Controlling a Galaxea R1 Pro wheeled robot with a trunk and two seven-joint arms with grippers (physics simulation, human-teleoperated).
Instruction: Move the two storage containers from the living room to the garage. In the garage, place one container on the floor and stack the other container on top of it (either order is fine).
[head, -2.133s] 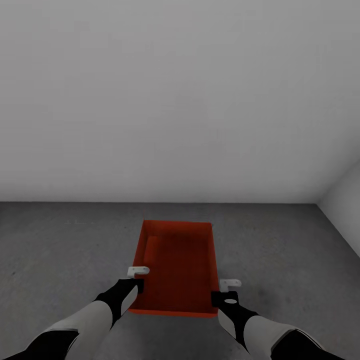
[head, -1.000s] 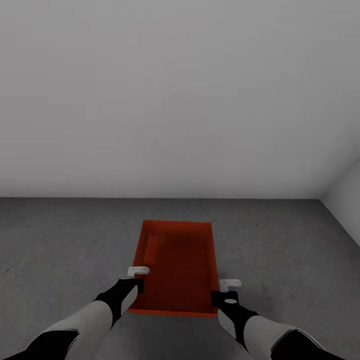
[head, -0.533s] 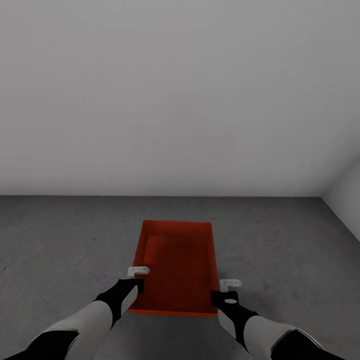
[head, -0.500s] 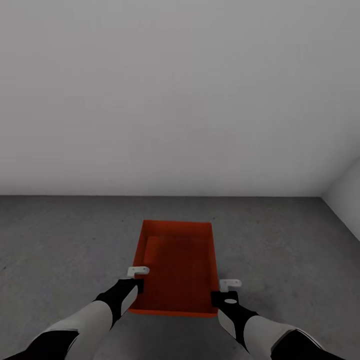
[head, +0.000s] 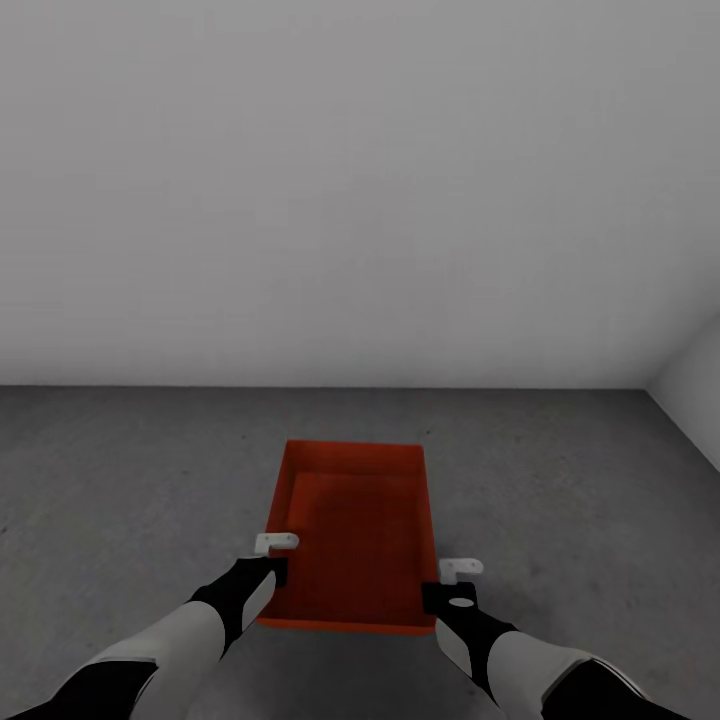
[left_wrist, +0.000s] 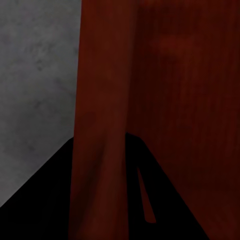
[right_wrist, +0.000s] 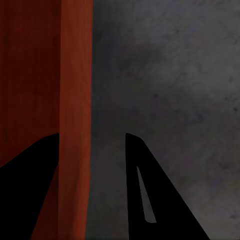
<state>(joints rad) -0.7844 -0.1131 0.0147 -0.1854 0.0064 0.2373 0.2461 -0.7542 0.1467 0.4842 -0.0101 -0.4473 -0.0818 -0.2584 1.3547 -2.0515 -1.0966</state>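
Two arms reach forward from the near edge of the head view, one to each side of a single orange-red storage container (head: 352, 535). The left gripper (head: 274, 547) sits at the container's left long wall near its near corner, the right gripper (head: 460, 570) at the right long wall. In the left wrist view the thin wall (left_wrist: 100, 120) runs between the two dark fingers, and they seem pressed onto it. In the right wrist view the wall (right_wrist: 75, 115) also passes between the fingers, but a strip of floor shows beside it, so I cannot tell whether that gripper is clamped or slack. The container's long axis points straight away from the robot, midway between the arms, neither nearer. Whether it rests on the grey concrete floor (head: 120, 470) or is carried above it is unclear. Farther off the white wall (head: 350, 200) closes the garage.
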